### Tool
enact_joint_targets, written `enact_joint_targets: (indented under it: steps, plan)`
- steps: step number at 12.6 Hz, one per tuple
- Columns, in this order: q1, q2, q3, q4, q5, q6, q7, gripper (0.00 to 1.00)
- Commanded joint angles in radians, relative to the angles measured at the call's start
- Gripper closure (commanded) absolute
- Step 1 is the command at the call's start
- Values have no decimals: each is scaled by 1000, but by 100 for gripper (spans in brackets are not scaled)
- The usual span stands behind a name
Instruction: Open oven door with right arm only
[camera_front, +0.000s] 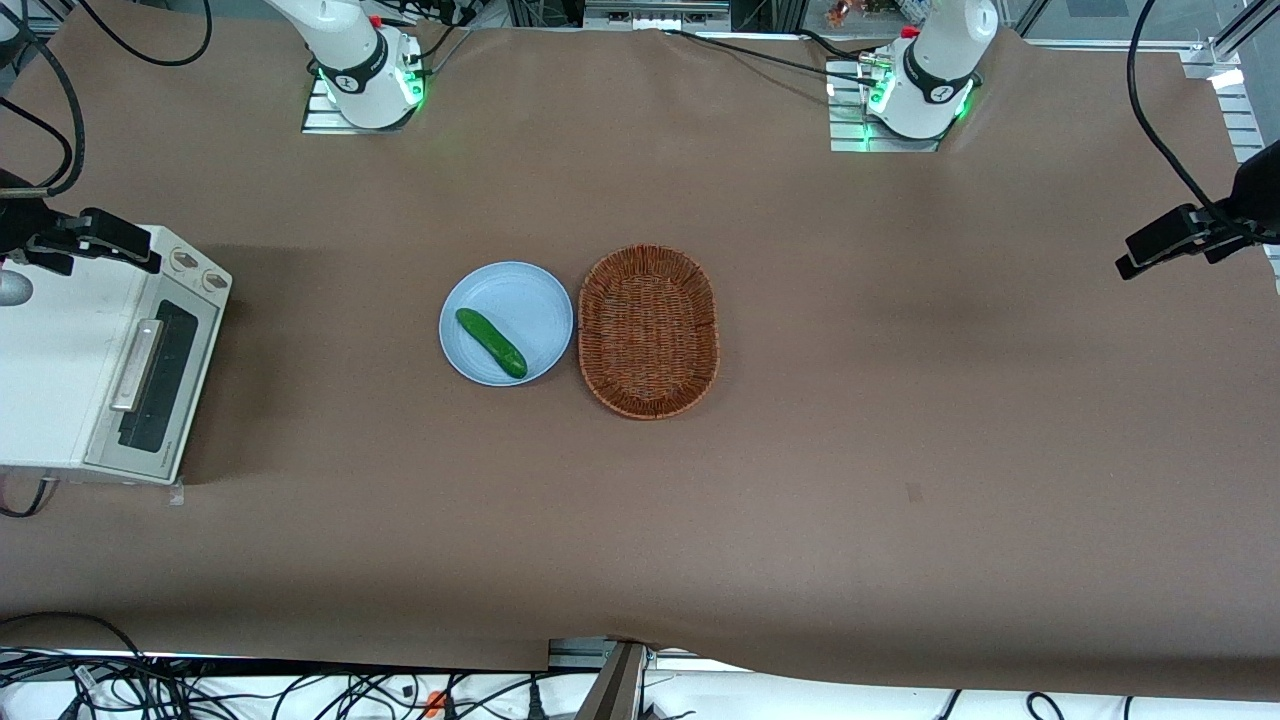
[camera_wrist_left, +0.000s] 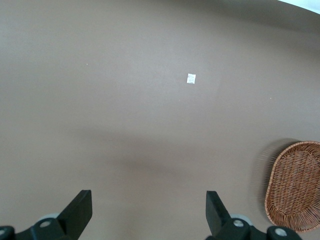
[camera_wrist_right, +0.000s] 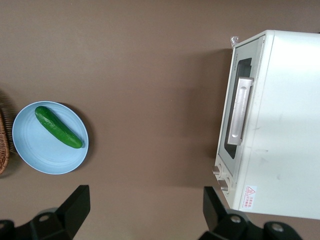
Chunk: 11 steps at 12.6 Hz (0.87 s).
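toaster oven (camera_front: 95, 355) sits at the left edge of the front view, at the working arm's end of the bench (camera_front: 900, 450), front facing the middle of the bench. oven door (camera_front: 155, 375) is closed, silver bar handle (camera_front: 137, 365) running along its upper edge, two knobs (camera_front: 198, 270) beside it, farther from the front camera.

right arm's gripper (camera_wrist_right: 145, 210) hangs high above the bench between oven and plate, touching nothing. fingers (camera_wrist_right: 80, 202) spread wide apart, nothing between them. in the front view the arm's base (camera_front: 365, 65) shows, upper left, and the gripper at the left edge.

light blue plate (camera_front: 506, 323) at frame centre holds a cucumber (camera_front: 491, 343) lying diagonally. oval wicker basket (camera_front: 648, 331) just beside the plate, toward the parked arm's end, nearly touching.
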<state>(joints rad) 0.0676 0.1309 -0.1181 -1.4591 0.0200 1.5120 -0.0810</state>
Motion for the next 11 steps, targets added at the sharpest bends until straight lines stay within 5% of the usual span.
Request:
enact_joint_targets:
  steps: [1, 11]
  plan:
    - [-2, -28, 6, -20, -15, -9, -11, 0]
    - [17, 28, 6, -24, -22, -94, -13, 0]
